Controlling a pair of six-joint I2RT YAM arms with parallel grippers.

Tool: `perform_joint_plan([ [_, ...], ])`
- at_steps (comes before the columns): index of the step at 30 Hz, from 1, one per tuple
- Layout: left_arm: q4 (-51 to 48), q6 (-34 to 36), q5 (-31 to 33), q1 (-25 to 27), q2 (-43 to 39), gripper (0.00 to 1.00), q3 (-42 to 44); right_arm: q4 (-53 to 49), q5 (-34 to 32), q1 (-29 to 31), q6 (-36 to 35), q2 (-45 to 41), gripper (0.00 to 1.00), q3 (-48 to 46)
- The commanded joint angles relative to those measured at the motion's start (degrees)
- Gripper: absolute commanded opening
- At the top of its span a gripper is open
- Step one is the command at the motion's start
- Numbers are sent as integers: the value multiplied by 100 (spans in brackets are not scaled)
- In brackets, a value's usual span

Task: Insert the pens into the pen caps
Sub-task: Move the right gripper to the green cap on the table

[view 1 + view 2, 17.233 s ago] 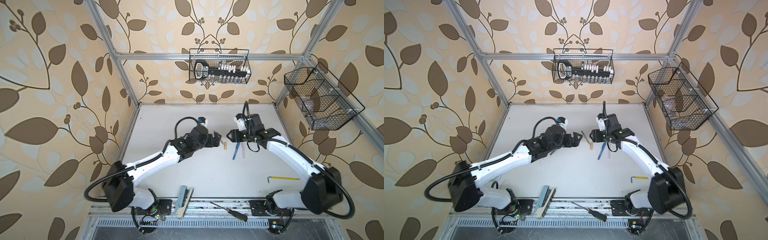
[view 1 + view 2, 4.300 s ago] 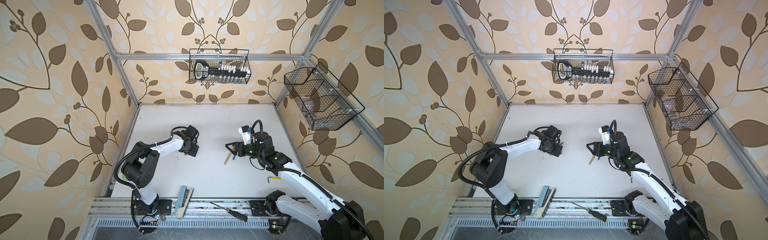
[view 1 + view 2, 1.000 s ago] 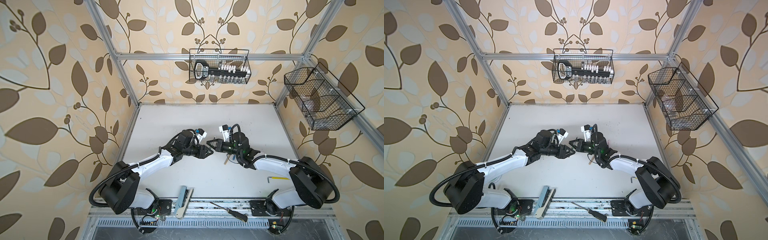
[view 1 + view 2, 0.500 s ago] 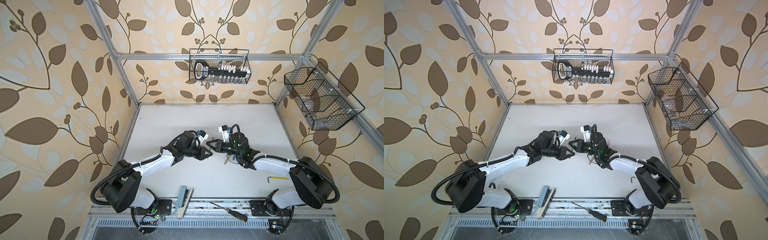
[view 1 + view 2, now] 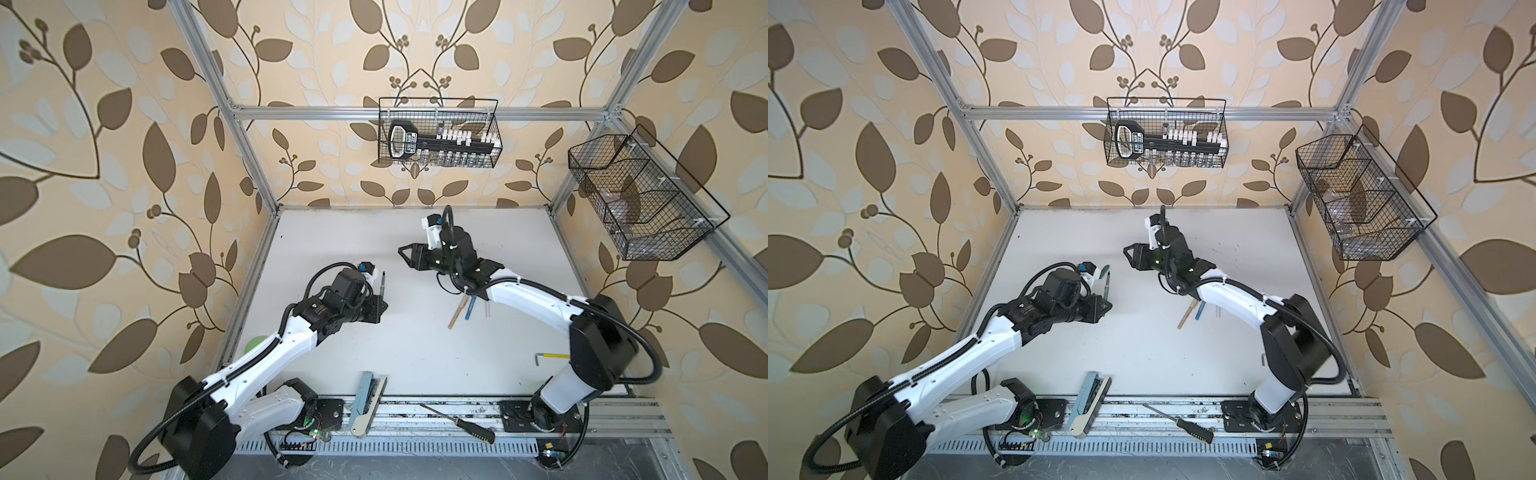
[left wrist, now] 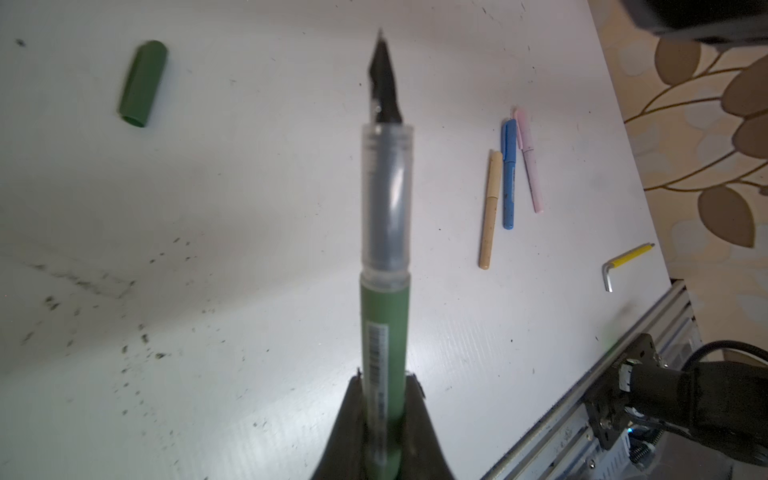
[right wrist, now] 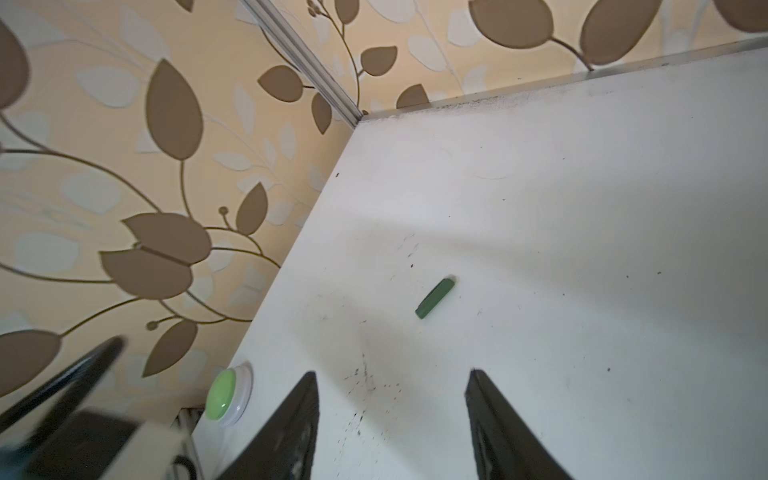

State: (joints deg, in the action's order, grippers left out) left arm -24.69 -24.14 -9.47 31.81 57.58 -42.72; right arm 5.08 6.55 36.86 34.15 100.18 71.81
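My left gripper (image 5: 380,305) is shut on the lower barrel of the dark green pen (image 6: 384,324). The pen is uncapped, and its dark tip points away from the jaws, above the table. Its green pen cap (image 6: 143,83) lies loose on the white table, also in the right wrist view (image 7: 435,298). My right gripper (image 5: 405,254) hovers open and empty right of the middle, its jaws (image 7: 391,374) wide apart. The tan pen (image 6: 489,208), blue pen (image 6: 508,174) and pink pen (image 6: 528,162) lie side by side on the table under the right arm; they look capped.
A yellow hex key (image 5: 550,356) lies near the right arm's base. A black-handled screwdriver (image 5: 457,424) and a grey-blue tool (image 5: 368,399) rest on the front rail. A green button (image 7: 227,395) sits at the table's left edge. Wire baskets (image 5: 438,133) (image 5: 640,199) hang on the walls.
The two grippers met in the middle a second ago and have drawn apart. The left one shut on the green pen and carried it left. The right one opened and pulled back.
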Motion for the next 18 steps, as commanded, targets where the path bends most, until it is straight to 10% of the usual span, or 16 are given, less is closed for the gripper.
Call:
perform_joint_plan([
  [1, -770, -160, 868, -31, -582, 1, 13, -644, -353, 140, -208, 1071, 58, 761],
  [18, -1217, 51, 943, -27, -1118, 4, -242, -1759, -1258, 686, -200, 3999, 60, 3734],
])
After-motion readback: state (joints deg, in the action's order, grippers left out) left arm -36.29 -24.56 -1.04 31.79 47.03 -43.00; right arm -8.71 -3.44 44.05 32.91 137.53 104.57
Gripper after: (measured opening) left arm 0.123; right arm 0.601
